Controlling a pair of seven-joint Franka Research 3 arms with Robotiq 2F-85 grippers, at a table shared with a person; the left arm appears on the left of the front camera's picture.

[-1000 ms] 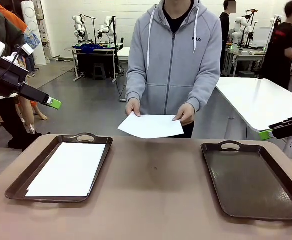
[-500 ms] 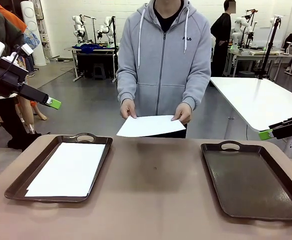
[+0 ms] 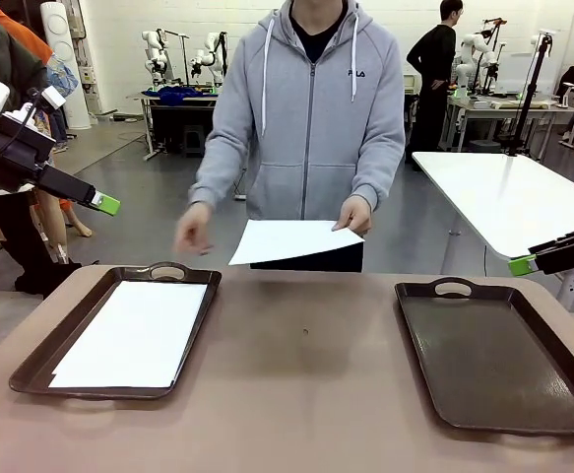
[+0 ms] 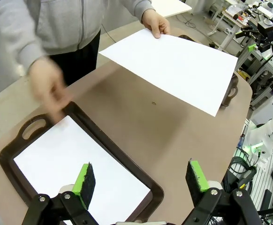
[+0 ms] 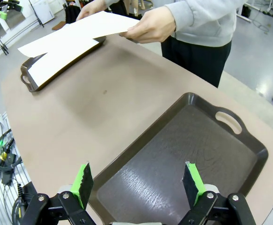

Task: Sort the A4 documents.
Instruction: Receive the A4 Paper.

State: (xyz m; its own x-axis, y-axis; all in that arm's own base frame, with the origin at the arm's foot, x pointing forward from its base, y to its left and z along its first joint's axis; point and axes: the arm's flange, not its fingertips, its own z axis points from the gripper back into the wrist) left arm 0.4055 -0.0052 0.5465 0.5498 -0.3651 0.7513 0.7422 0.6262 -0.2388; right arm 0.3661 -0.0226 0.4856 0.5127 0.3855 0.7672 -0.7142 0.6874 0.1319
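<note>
White A4 sheet (image 3: 291, 240) hangs over the table's far edge, pinched in the person's hand (image 3: 353, 213), seemingly offered for sorting. Another sheet (image 3: 131, 333) lies in the left tray (image 3: 31, 361). Left gripper (image 4: 141, 180) and right gripper (image 5: 138, 183) wait spread, empty.

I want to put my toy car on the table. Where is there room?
The bare tabletop between the two trays is free. The right tray is bare too. The left tray already holds paper, and the person's sheet hangs over the far edge, so that side is busier.
</note>
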